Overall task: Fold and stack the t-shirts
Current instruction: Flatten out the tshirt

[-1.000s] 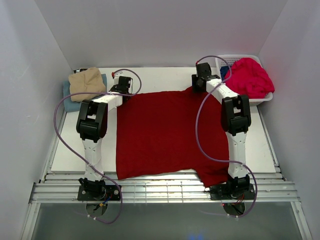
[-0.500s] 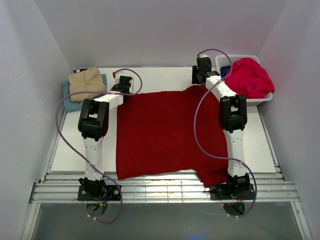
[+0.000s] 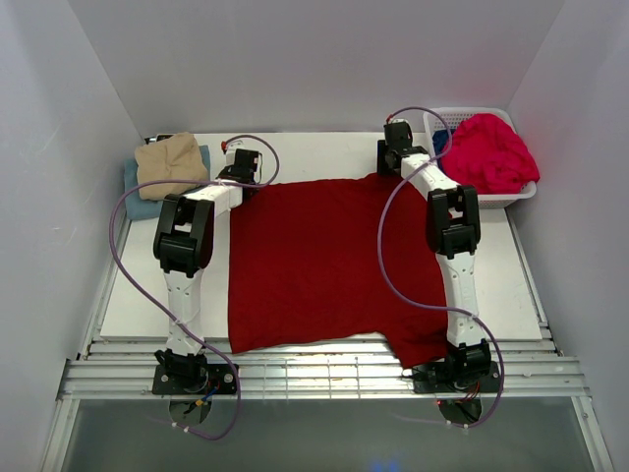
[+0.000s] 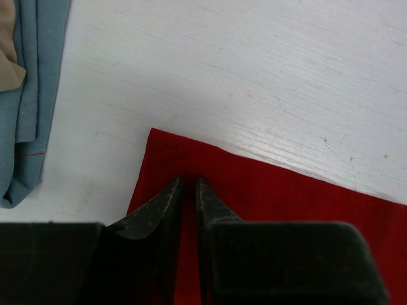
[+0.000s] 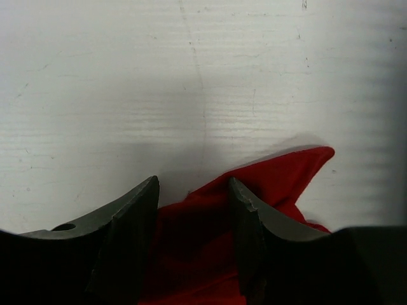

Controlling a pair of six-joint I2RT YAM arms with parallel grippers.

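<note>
On the table (image 3: 324, 152) the red shirt (image 3: 314, 265) lies flat. The right gripper (image 5: 194, 190) is wide over its far right corner. The left gripper (image 4: 189, 183) is narrow on the far left corner; I cannot tell if it grips

The pincer (image 5: 193, 184) stood with its two dark fingers (image 5: 127, 229) spread well apart; a bunched edge of the dark red t-shirt (image 5: 280, 181) lay between them, gripped by neither; the cloth ran out past the right finger to a pointed corner lying flat; ahead of the fingertips and to either side, the white desk (image 5: 191, 76) showed faint scratches.
</note>
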